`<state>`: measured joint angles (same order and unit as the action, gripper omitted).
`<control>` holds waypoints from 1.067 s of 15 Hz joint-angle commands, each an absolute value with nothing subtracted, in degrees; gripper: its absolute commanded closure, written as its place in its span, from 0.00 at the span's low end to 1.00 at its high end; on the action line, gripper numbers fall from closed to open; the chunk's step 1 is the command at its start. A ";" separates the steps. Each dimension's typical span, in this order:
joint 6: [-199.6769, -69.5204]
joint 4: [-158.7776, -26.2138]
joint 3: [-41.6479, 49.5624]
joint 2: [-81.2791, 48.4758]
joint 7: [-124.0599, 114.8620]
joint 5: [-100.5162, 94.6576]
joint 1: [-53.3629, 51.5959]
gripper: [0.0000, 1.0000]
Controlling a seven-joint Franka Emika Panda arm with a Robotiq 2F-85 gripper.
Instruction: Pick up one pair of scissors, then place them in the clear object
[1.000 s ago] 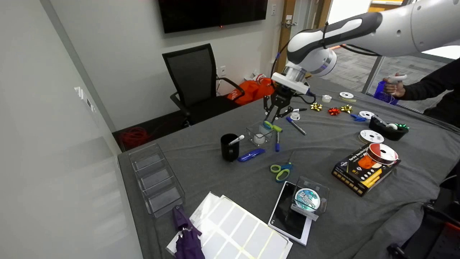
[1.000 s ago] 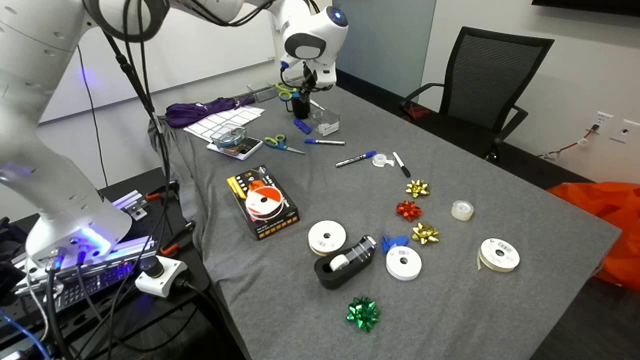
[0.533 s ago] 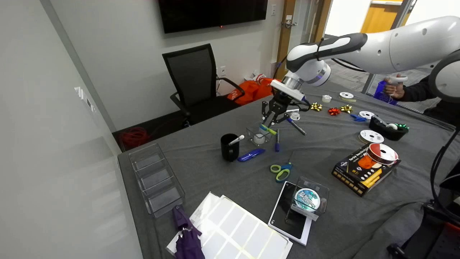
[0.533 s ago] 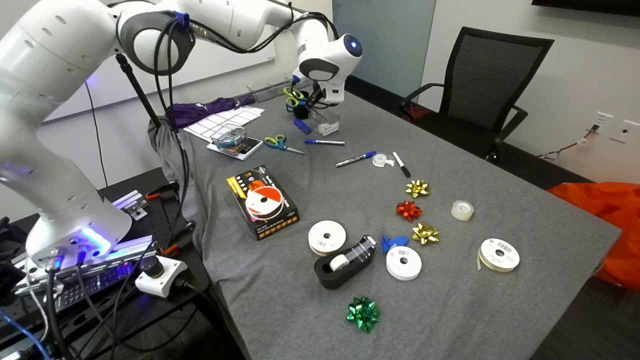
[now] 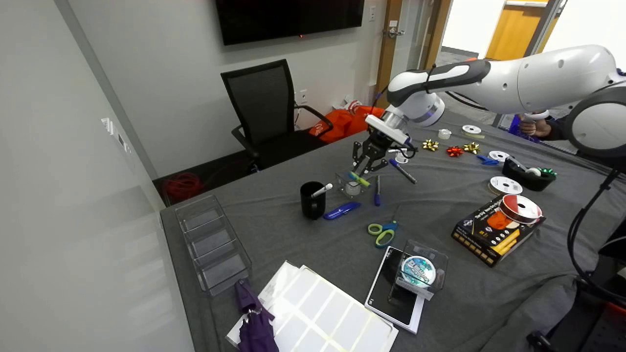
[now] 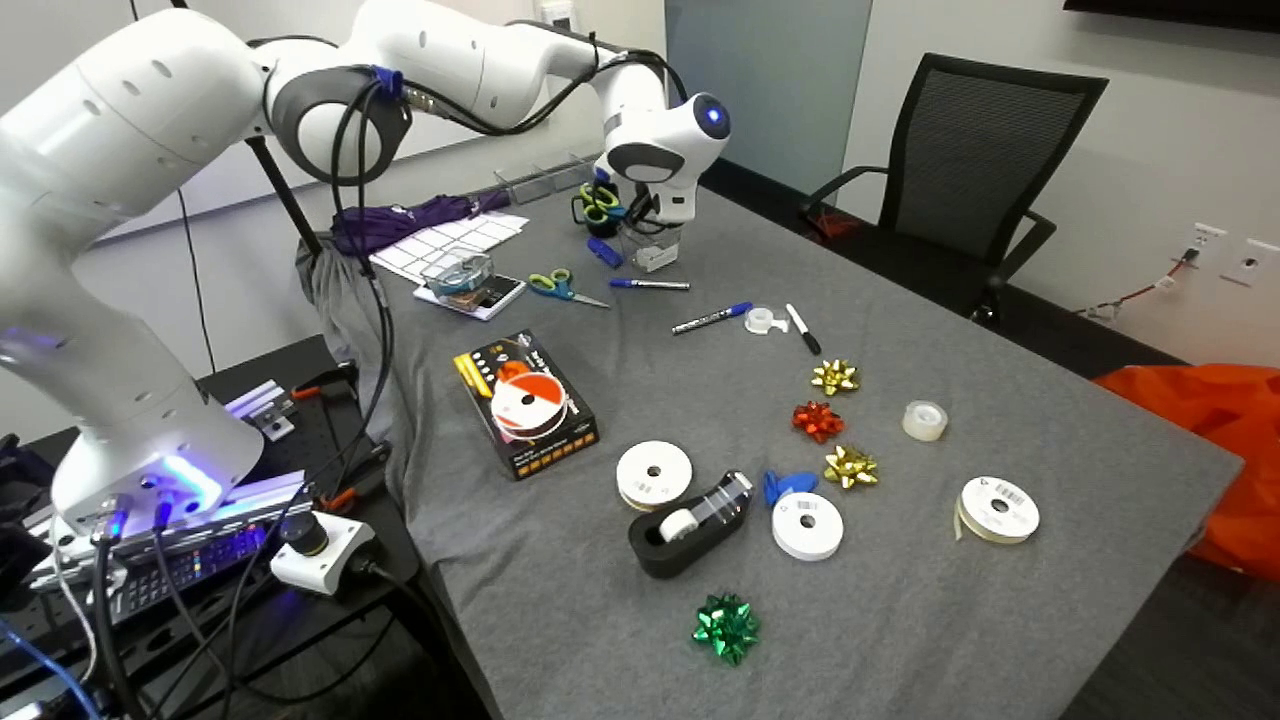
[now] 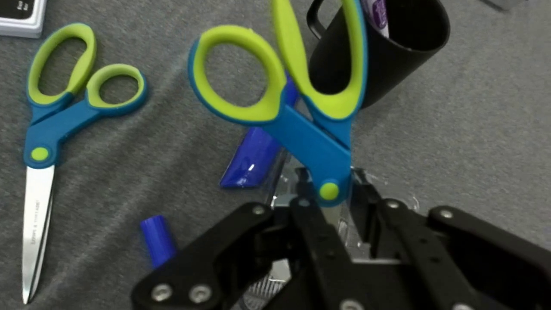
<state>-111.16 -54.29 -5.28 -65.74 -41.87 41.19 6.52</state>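
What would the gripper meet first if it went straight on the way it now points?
Probably the small clear box holding a white roll, beneath the gripper and its scissors; how close is unclear.

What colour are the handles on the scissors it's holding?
The handles are lime green with blue outer edges, clearest in the wrist view.

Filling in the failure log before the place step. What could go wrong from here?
1. The held scissors are pinched near the pivot by the gripper, handles sticking out; a bump could twist them in the grip.
2. In an exterior view, the black mug stands beside the small clear box under the gripper; swung sideways, the scissors might knock it.
3. The small clear box already holds a white roll, so the scissors could catch on its rim or the roll and end up propped.
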 commanded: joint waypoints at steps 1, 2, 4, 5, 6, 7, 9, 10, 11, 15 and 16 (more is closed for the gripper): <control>-116.89 -51.23 -5.51 -68.77 -43.51 42.44 6.38 0.94; -118.53 -51.58 -5.63 -68.88 -43.76 42.47 6.39 0.50; -120.10 -53.06 -5.81 -68.18 -43.32 42.03 6.49 0.43; -120.17 -53.61 -5.89 -67.81 -42.79 41.75 6.60 0.35; -119.97 -54.55 -5.94 -67.13 -41.96 41.44 6.72 0.28; -119.63 -55.16 -5.95 -66.68 -41.41 41.25 6.81 0.22; -116.87 -53.11 -5.73 -66.43 -42.04 40.17 6.89 0.08; -115.88 -53.63 -5.68 -65.53 -41.77 39.77 7.06 0.02; -115.15 -54.28 -5.85 -64.57 -41.13 39.65 7.30 0.00; -112.20 -59.37 -5.36 -58.75 -36.91 39.14 7.91 0.00; -111.60 -61.24 -4.32 -56.72 -35.79 37.87 7.74 0.00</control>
